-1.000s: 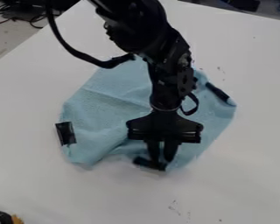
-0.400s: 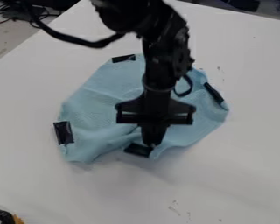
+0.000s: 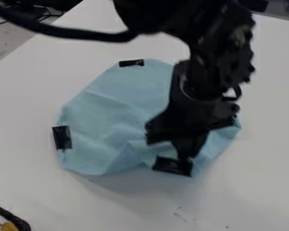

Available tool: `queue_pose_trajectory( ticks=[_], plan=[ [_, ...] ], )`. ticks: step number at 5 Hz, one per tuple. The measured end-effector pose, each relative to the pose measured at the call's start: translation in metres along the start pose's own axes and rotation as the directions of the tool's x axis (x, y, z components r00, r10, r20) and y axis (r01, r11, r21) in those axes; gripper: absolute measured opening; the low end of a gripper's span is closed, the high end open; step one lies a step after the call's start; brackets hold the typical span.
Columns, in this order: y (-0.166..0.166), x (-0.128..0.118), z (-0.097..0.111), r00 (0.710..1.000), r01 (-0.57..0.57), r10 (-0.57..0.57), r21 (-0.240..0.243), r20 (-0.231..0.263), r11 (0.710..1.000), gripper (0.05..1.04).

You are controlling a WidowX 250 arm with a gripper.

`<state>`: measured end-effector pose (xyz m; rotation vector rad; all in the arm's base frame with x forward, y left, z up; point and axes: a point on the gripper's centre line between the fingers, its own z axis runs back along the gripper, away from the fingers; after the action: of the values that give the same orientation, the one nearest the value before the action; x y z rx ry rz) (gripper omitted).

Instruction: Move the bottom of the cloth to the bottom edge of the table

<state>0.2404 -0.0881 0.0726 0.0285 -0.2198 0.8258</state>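
The gripper is at the lower right edge of the light blue cloth, its fingers together on the cloth beside a black tape patch. That bottom edge looks slightly raised, with a shadow on the table below it. Other black tape patches mark the cloth's left edge and top edge. Folds run from the cloth's middle toward the gripper. The arm covers the cloth's upper right part.
The white table extends around the cloth. A black and yellow object lies at the lower left corner of the view. Dark cables are beyond the table at the upper left.
The fingers have closed from slightly apart. The gripper and the cloth's bottom tape patch have moved right and slightly down since the middle frame, and the top tape patch has come clear of the arm since the first frame.
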Motion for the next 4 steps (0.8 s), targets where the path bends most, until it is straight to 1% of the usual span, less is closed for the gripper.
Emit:
queue_pose_trajectory(
  ticks=[1,2,3,4],
  plan=[
    [0.001,-0.027,-0.021,0.996,-0.08,0.078,-0.065,-0.039,0.995,0.054],
    [0.006,-0.039,-0.034,0.992,-0.119,0.114,-0.097,-0.055,0.988,0.054],
    [0.007,-0.043,-0.039,0.99,-0.135,0.129,-0.109,-0.061,0.985,0.079],
    [0.007,-0.045,-0.039,0.991,-0.12,0.113,-0.112,-0.074,0.986,0.234]
  ],
)
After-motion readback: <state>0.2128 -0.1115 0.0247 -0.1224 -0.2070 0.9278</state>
